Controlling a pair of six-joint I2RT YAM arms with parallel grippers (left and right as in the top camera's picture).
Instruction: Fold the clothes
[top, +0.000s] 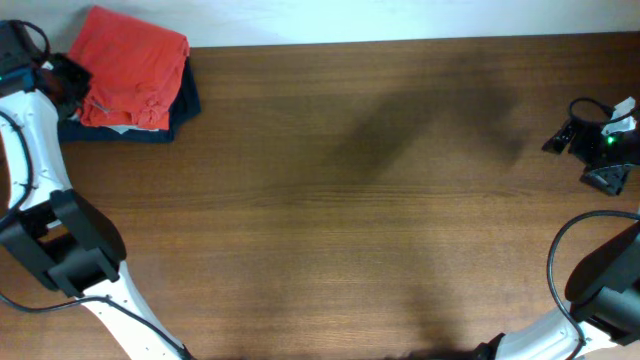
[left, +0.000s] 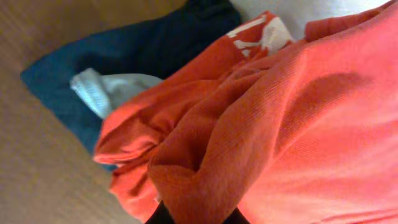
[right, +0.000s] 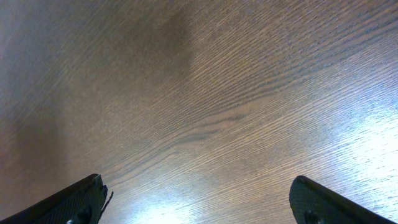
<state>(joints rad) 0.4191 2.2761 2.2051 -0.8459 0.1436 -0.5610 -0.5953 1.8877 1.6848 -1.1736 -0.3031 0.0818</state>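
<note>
One orange-red T-shirt (top: 135, 60) is lying folded atop the navy garment (top: 187, 102), counter (top: 350, 200) far left | left gripper (left: 200, 218) pinching its fold | right gripper (right: 199, 202) hovering spread, empty | folding looking done, release pending

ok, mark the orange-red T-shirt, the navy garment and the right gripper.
orange-red T-shirt (top: 135, 55): overhead view, its flat top face.
navy garment (left: 143, 46): left wrist view, bare cloth beside the shirt.
right gripper (right: 199, 202): right wrist view, midway between its open fingertips.

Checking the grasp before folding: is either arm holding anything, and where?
The left fingers pinch a bunched fold of the orange-red T-shirt; the right fingers stand open, holding nothing.
</note>
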